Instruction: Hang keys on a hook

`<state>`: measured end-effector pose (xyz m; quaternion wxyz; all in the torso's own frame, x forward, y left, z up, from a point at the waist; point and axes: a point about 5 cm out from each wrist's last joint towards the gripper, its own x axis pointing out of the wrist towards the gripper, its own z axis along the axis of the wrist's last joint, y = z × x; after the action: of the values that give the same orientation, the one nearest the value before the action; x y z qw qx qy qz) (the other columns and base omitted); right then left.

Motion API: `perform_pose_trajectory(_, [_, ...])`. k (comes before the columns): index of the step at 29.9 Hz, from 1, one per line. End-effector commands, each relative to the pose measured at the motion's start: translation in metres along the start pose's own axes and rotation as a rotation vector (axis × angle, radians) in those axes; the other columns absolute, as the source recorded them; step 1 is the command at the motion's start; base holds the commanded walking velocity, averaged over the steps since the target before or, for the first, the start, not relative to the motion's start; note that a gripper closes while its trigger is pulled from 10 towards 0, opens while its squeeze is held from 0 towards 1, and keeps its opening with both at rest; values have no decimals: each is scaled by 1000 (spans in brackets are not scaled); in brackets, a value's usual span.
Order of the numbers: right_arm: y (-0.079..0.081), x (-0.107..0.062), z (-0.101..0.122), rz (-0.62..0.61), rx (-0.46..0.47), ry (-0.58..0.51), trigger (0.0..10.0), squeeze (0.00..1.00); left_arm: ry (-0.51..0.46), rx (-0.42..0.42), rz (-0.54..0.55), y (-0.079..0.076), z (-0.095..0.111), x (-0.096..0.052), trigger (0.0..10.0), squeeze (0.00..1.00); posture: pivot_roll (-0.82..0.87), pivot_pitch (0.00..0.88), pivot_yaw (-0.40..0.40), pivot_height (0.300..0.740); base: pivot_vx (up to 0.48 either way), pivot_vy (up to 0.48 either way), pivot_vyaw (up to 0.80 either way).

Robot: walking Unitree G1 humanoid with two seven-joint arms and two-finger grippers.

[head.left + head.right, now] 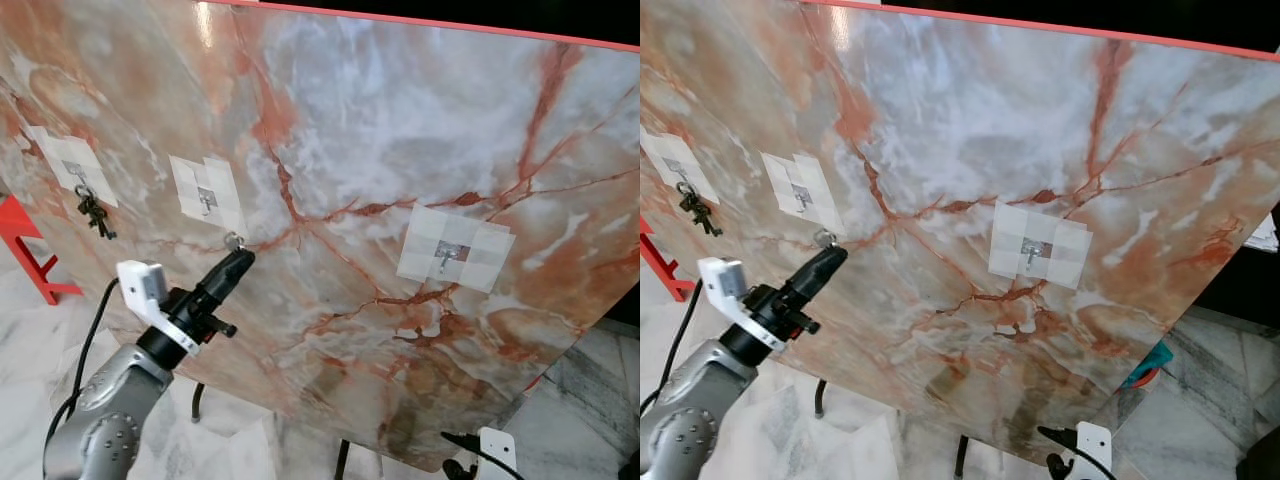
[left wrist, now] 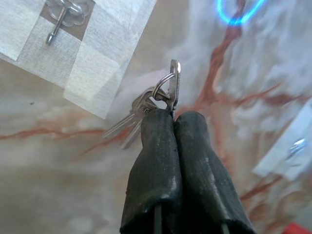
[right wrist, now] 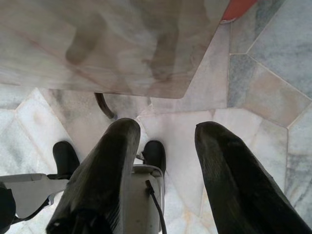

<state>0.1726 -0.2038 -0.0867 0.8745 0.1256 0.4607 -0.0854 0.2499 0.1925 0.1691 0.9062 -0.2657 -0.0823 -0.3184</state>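
Note:
My left gripper (image 1: 240, 258) is raised against a marble-patterned board (image 1: 400, 150) and is shut on a bunch of silver keys (image 2: 146, 105), pinching the ring's flat tag (image 2: 175, 83). It sits just below the middle-left hook (image 1: 206, 201), which is taped to the board and bare. The same hook (image 2: 61, 17) appears close ahead in the left wrist view. A dark key bunch (image 1: 92, 212) hangs from the far-left hook (image 1: 80, 180). A third hook (image 1: 447, 255) to the right is bare. My right gripper (image 3: 165, 146) hangs low, open, over the floor.
The board leans on dark metal legs (image 1: 342, 458) over a white marble floor (image 1: 30, 330). A red frame (image 1: 30, 255) stands at the left edge. The board's top edge is trimmed in red (image 1: 450, 22).

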Motion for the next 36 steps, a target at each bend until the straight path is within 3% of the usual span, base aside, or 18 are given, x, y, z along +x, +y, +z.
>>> perform_pose_trajectory(1, [-2, -1, -2, -6, -16, 8, 10000, 0, -15, -22, -14, -1, 6, -3, 10000, 0, 140, 68, -44, 740, 0, 0, 0])
perform_pose_trajectory(13, [-3, -1, -2, -4, -19, 8, 10000, 0, 20, 3, 39, 6, 9, -7, 10000, 0, 138, 69, -47, 740, 0, 0, 0])
perform_pose_trajectory(20, [-3, -1, -2, -9, -15, 8, 10000, 0, -19, 38, 154, 21, 15, -6, 10000, 0, 135, 69, -44, 740, 0, 0, 0])
perform_pose_trajectory(26, [-3, -1, -2, -8, -16, 8, 10000, 0, -41, -20, 108, 19, 16, -3, 10000, 0, 134, 67, -43, 740, 0, 0, 0])
perform_pose_trajectory(36, [-3, -1, -3, -9, -15, 9, 10000, 0, -60, -4, 148, 27, 18, 2, 10000, 0, 133, 55, -39, 740, 0, 0, 0])
